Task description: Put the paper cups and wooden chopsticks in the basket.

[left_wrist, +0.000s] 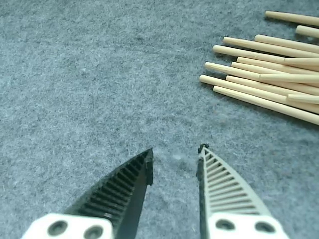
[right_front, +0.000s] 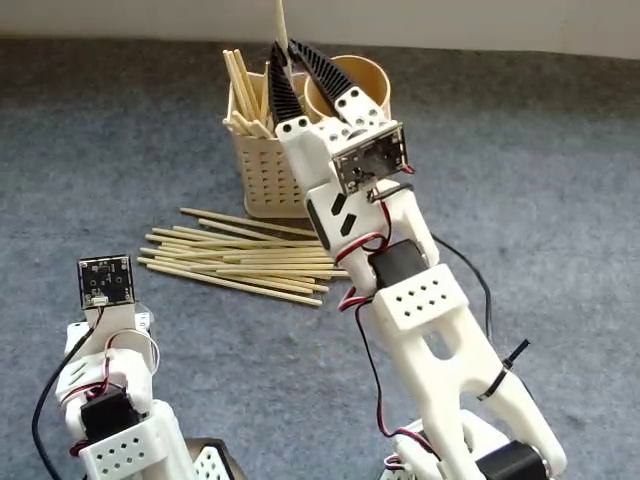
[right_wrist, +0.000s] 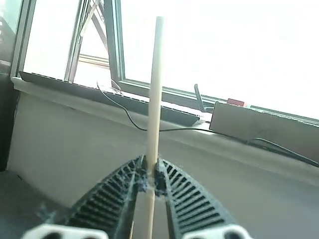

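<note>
A cream perforated basket (right_front: pixel 265 175) stands at the back of the grey carpet, with several wooden chopsticks (right_front: pixel 245 95) upright in it and a paper cup (right_front: pixel 352 82) beside them. My right gripper (right_front: pixel 283 48) is raised over the basket, shut on a single chopstick (right_front: pixel 281 18) that points up; the right wrist view shows the same chopstick (right_wrist: pixel 155 74) pinched at the tips of that gripper (right_wrist: pixel 151 174). More chopsticks (right_front: pixel 240 262) lie in a loose pile in front of the basket. My left gripper (left_wrist: pixel 175 151) hovers open over bare carpet, short of the pile's ends (left_wrist: pixel 264 79).
The left arm's wrist module (right_front: pixel 105 282) sits at the lower left, the right arm (right_front: pixel 430 320) stretches diagonally across the middle. Grey carpet (right_front: pixel 520 180) covers the whole work surface. A windowsill with cables (right_wrist: pixel 234 119) lies behind.
</note>
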Available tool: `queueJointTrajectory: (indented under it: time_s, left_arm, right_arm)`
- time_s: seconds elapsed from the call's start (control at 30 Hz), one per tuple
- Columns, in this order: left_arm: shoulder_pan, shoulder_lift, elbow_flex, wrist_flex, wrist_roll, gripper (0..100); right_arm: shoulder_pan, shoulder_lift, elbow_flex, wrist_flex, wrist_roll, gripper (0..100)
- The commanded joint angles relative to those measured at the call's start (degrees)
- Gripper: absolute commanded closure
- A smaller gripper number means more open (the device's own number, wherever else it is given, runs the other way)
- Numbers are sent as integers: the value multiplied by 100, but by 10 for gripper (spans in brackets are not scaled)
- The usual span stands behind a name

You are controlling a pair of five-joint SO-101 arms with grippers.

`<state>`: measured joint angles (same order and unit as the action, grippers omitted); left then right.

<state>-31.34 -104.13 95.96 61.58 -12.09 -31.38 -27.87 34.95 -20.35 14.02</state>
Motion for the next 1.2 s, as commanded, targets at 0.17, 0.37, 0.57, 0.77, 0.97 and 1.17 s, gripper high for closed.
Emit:
queueJointTrajectory:
  time_s: [0.17, 0.37, 0.57, 0.77, 0.97, 1.17]
  left_arm:
    - [-13, -40, 119, -105, 35, 843]
    - [-13, -40, 119, -105, 35, 843]
    - [-13, -40, 119, -105, 35, 843]
    - [-13, -40, 119, -105, 35, 843]
    - [-22, -40, 119, -105, 35, 843]
    - [-22, -40, 119, -105, 35, 843]
  right_arm:
    - [75, 602, -40, -127, -62, 995]
    - [48, 910, 242, -110, -62, 995]
    - [48, 927, 822, -101, -70, 991]
    - [40, 866, 989, 734, -70, 899]
    - [31, 391, 505, 1798, -70, 899]
    - [-224, -910, 418, 3081, -70, 899]
